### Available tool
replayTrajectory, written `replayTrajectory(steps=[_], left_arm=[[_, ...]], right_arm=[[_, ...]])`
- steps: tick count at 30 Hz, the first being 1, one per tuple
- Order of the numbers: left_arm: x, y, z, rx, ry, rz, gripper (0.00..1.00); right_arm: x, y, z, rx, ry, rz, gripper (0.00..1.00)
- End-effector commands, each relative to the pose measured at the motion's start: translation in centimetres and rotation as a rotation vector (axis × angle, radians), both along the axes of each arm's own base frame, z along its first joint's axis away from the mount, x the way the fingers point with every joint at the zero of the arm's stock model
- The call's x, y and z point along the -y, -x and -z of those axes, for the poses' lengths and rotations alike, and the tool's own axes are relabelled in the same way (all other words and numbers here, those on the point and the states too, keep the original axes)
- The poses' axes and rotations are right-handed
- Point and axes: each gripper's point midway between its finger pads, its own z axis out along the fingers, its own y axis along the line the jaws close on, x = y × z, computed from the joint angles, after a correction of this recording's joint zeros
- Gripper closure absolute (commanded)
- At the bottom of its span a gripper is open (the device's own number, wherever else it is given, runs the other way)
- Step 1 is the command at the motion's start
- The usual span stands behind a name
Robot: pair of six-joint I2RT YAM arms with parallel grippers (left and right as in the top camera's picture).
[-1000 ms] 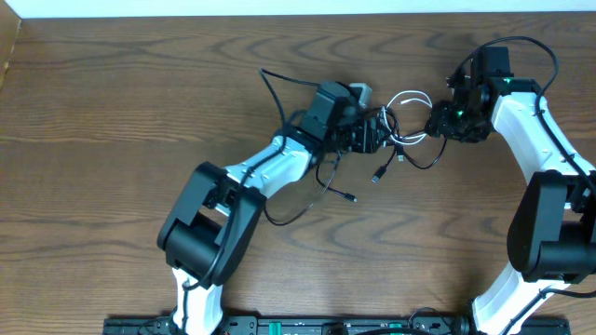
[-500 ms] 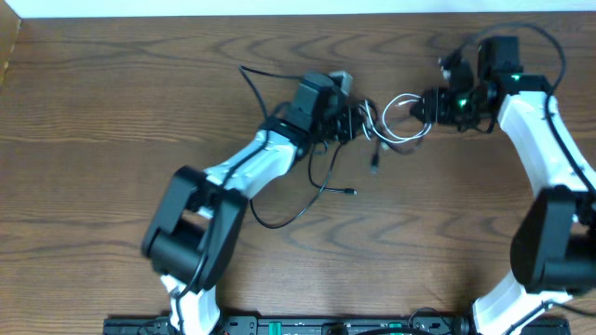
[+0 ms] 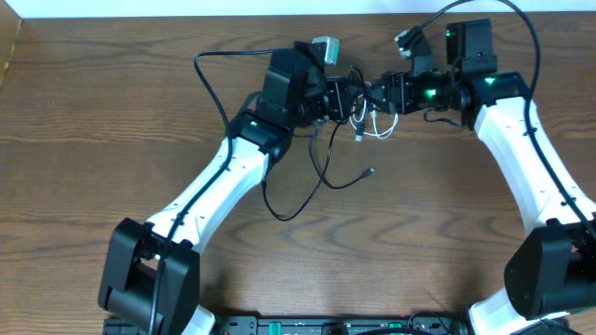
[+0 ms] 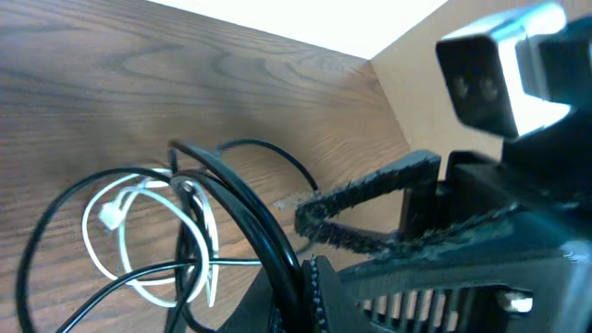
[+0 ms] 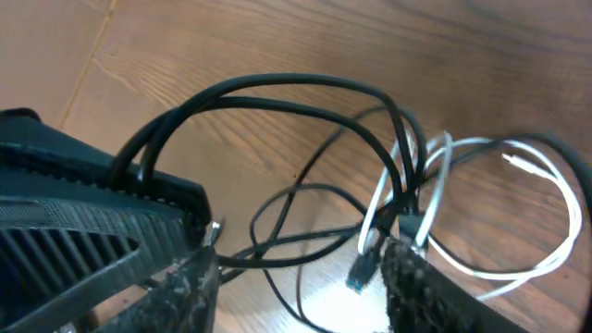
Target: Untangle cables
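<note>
Right, from overhead: grainy brown wooden tabletop (image 3: 112, 167), two white-and-black arms reaching to its far edge, and the left hand (image 3: 352, 95) and right hand (image 3: 377, 93) almost nose to nose over the tangle. The white cable (image 3: 380, 131) hangs in small glossy loops just below the two hands, and the thin black cable (image 3: 365, 175) trails away toward the near side and ends in a little plug lying flat on the wood. Compared with a second ago, both hands have carried the knot up toward the far edge, the left arm is stretched much straighter, and the gap between the hands has narrowed. Over to the left wrist: white cable (image 4: 111, 215) curls in an oval loop over the wood, and a smooth, rounded black cable (image 4: 264, 236) sweeps down toward the bottom of the frame; the left hand is pressed together, apparently pinching that black strand. The right hand's rough, gritty fingers (image 4: 370, 192) jut in from the right. Now the right wrist: its own fingers (image 5: 185, 287) stand spread wide and clamp nothing. Between them hang white cable (image 5: 365, 227) strands and a dark plug, while black cable (image 5: 296, 81) arches over to the left hand's ribbed body.
</note>
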Motion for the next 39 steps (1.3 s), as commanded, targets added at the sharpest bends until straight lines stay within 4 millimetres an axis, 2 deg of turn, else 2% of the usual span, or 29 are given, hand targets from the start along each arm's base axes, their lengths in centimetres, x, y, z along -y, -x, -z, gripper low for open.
replayTrajectory(steps=[1, 6, 11, 15, 18, 25, 26, 28, 30, 35, 39], left_arm=[[-1.1, 0.4, -3.6, 0.018, 0.077, 0.006, 0.93], [-1.8, 0.6, -5.0, 0.03, 0.103, -0.001, 0.92], [-1.7, 0.8, -5.2, 0.017, 0.117, 0.004, 0.92], [-1.7, 0.8, -5.3, 0.016, 0.118, 0.003, 0.92], [-1.7, 0.8, -5.2, 0.015, 0.118, 0.003, 0.93], [-1.7, 0.8, -5.2, 0.009, 0.122, 0.001, 0.93], [-1.7, 0.8, -5.2, 0.009, 0.121, 0.001, 0.93], [-1.7, 0.8, -5.2, 0.009, 0.122, 0.001, 0.93], [-1.7, 0.9, -5.2, 0.007, 0.12, 0.001, 0.92], [-2.6, 0.3, -5.2, 0.009, 0.119, -0.02, 0.93], [-4.8, -1.0, -5.1, 0.029, 0.107, -0.064, 0.92]], right_arm=[[0.0, -0.7, 0.5, -0.024, 0.01, 0.056, 0.51], [0.3, -1.5, 1.3, -0.073, -0.003, 0.131, 0.55], [-1.4, -1.7, 1.8, -0.073, -0.018, 0.112, 0.56], [-2.3, -2.1, 2.4, -0.091, -0.024, 0.139, 0.64], [-2.6, -2.7, 3.6, -0.116, -0.013, 0.173, 0.68], [-4.5, -3.1, 5.7, -0.123, -0.009, 0.139, 0.72], [-4.7, -3.2, 6.2, -0.12, 0.001, 0.141, 0.78], [-4.3, -3.6, 6.9, -0.114, 0.039, 0.172, 0.91], [-3.5, -4.0, 7.4, -0.109, 0.081, 0.213, 0.99], [0.3, -4.3, 9.1, -0.162, 0.192, 0.372, 0.99], [3.5, -3.9, 10.3, -0.219, 0.265, 0.453, 0.99]])
